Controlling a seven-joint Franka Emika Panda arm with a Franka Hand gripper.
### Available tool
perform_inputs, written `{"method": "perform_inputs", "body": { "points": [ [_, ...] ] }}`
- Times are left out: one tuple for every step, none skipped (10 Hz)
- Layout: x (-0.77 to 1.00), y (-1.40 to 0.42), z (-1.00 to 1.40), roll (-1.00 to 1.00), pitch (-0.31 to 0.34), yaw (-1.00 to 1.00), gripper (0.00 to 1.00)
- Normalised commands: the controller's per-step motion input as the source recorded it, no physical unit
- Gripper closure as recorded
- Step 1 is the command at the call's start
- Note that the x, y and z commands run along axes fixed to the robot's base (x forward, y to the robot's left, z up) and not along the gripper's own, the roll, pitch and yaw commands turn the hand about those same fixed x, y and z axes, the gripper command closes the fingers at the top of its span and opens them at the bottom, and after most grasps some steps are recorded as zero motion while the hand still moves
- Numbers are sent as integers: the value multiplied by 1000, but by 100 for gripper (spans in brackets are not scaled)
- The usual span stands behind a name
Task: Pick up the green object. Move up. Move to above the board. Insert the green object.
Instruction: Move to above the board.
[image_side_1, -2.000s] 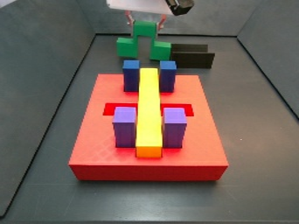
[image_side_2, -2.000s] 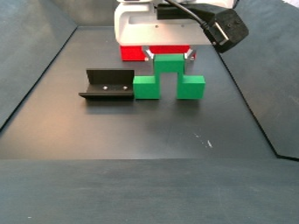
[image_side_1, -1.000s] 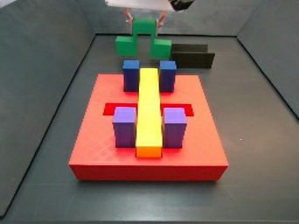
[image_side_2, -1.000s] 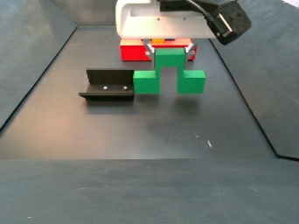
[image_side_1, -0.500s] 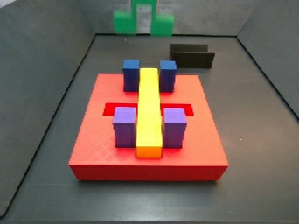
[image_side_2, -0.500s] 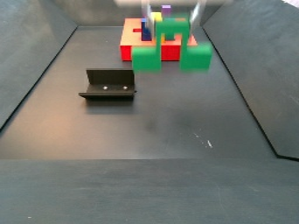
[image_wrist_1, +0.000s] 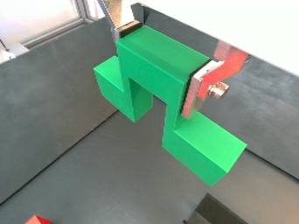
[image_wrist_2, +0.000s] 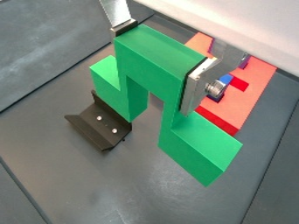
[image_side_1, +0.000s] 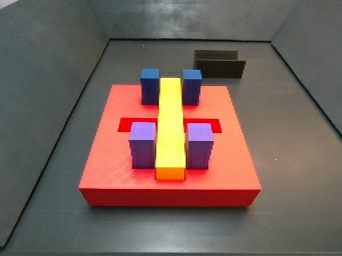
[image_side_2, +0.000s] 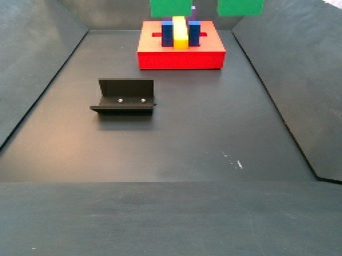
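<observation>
My gripper (image_wrist_1: 163, 59) is shut on the green object (image_wrist_1: 208, 147), its silver fingers (image_wrist_1: 204, 87) clamping the tall middle block, with both wings hanging below. It holds the piece high above the dark floor in both wrist views (image_wrist_2: 163, 56). The green object (image_wrist_2: 193, 150) hangs above the floor beside the fixture. In a side view only a strip of the green object (image_side_2: 243, 5) shows at the upper edge, above the board (image_side_2: 181, 59). In a side view the board (image_side_1: 167, 186) shows whole, with no gripper or green object in that frame.
The board carries a long yellow bar (image_side_1: 170, 125), two blue cubes (image_side_1: 151, 78) at its far end and two purple cubes (image_side_1: 143, 141) beside the bar. The dark fixture (image_side_2: 124, 98) stands on the floor, also seen in a wrist view (image_wrist_2: 100, 128). Grey walls surround the floor.
The gripper has risen with the green object, which left the floor by the fixture and moved up out of one side view and to the upper edge of the other.
</observation>
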Motion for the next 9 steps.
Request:
{"method": "perform_inputs", "body": {
  "points": [
    [20,3,186,-54,39,-4,100],
    [41,-1400,213,20,66,168,100],
    [38,-1400,198,78,59,151,100],
    [37,-1400,205,101,50,110,100],
    [49,-1400,209,21,56,47,100],
    [59,-1400,218,8,73,26,100],
    [68,-1400,224,3,86,23,100],
    [99,-1400,227,5,110,13,100],
    [142,-1400,230,21,127,12,100]
  ]
}}
